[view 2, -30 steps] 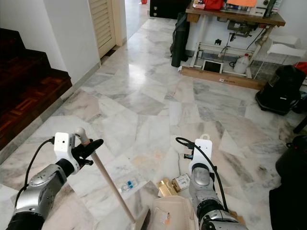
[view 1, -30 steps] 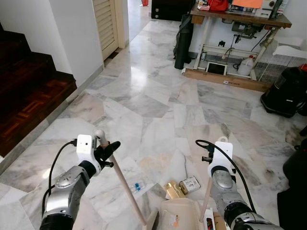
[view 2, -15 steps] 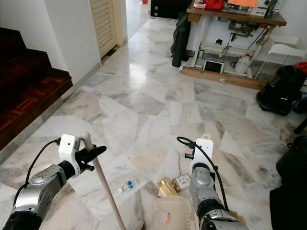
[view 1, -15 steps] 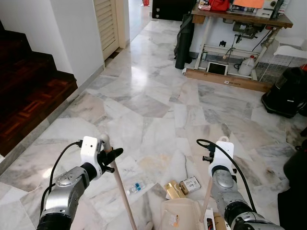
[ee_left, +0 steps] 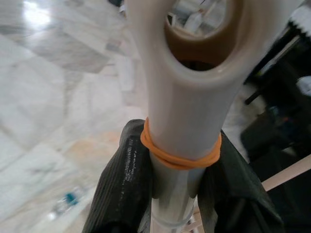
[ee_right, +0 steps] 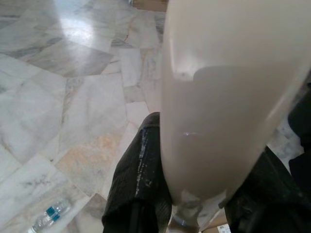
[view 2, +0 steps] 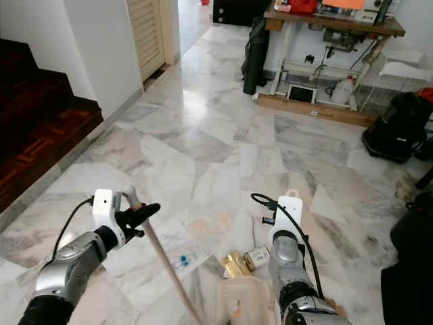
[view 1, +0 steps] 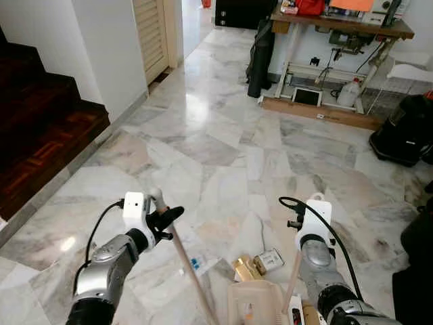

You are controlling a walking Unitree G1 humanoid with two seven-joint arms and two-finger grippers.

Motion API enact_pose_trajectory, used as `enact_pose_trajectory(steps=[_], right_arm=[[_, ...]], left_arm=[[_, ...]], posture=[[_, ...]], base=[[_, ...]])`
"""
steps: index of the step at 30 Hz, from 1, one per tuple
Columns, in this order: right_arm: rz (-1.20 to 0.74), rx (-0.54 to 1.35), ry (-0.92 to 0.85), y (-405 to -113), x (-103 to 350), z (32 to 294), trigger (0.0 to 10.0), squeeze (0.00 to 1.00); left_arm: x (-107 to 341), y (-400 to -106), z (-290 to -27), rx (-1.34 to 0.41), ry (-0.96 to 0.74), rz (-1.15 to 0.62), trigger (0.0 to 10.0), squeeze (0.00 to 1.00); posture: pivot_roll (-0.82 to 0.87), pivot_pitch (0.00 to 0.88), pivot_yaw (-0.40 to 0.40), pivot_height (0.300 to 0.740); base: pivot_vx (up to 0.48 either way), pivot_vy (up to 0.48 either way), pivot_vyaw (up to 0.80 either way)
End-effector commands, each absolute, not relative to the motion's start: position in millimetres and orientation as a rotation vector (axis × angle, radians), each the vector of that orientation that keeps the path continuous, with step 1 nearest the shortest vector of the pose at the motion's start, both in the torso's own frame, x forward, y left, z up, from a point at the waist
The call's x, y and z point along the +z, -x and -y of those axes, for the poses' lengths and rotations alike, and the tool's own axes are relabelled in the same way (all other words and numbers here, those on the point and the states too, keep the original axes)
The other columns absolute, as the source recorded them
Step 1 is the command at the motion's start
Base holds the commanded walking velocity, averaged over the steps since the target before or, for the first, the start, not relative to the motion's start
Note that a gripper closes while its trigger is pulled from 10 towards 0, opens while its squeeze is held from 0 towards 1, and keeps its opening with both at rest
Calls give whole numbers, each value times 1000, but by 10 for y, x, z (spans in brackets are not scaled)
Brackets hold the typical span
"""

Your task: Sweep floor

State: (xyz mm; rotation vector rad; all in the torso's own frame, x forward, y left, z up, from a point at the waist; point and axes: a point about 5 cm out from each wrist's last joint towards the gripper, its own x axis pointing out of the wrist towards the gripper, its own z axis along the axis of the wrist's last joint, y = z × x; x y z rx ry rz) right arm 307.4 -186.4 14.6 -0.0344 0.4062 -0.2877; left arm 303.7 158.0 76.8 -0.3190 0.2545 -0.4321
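The floor (view 1: 203, 142) is grey-veined white marble with peach patches. Beside it, the stairs (view 1: 40, 128) are dark red-brown wood. The broom handle (ee_left: 182, 97) is cream, banded by an orange elastic (ee_left: 177, 156), between ribbed black fingers (ee_left: 119, 189).

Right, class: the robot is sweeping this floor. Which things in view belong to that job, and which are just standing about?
For the job:
left gripper clamped on the broom handle
right gripper clamped on the dustpan handle
dustpan
small bottle, gold packet and box on the floor

Standing about:
workbench
white jug
black bag
stairs
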Motion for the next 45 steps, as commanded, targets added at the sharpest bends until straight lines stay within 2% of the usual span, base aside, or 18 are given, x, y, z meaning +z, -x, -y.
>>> enact_pose_trajectory(steps=[1, 6, 18, 23, 34, 45], right_arm=[[-534, -313, -42, -2858, -104, 1866, 10000, 0], [-475, -296, -61, -2947, -9, 1842, 10000, 0], [-435, -279, -54, -3023, 78, 1882, 10000, 0], [-408, -278, -44, -3047, 118, 1914, 10000, 0], [-231, -272, -25, -3214, 399, 1930, 10000, 0], [-95, -255, -40, -3278, 585, 1902, 10000, 0]], left_arm=[[852, -3105, -1539, -434, 382, -217, 10000, 0], [929, -3116, -1447, -451, 376, -173, 10000, 0], [1361, -3119, -1469, -429, 370, 41, 10000, 0], [1458, -3117, -1527, -400, 298, 92, 10000, 0], [1522, -3166, -1737, -179, 168, 208, 10000, 0], [1426, -3140, -1721, -156, -22, 231, 10000, 0]], posture=[[66, 0, -22, 740], [71, 0, -28, 740], [90, 0, -35, 740], [93, 0, -36, 740], [79, 0, -28, 740], [87, 0, -35, 740]], base=[[0, 0, 0], [0, 0, 0], [0, 0, 0], [0, 0, 0], [0, 0, 0], [0, 0, 0]])
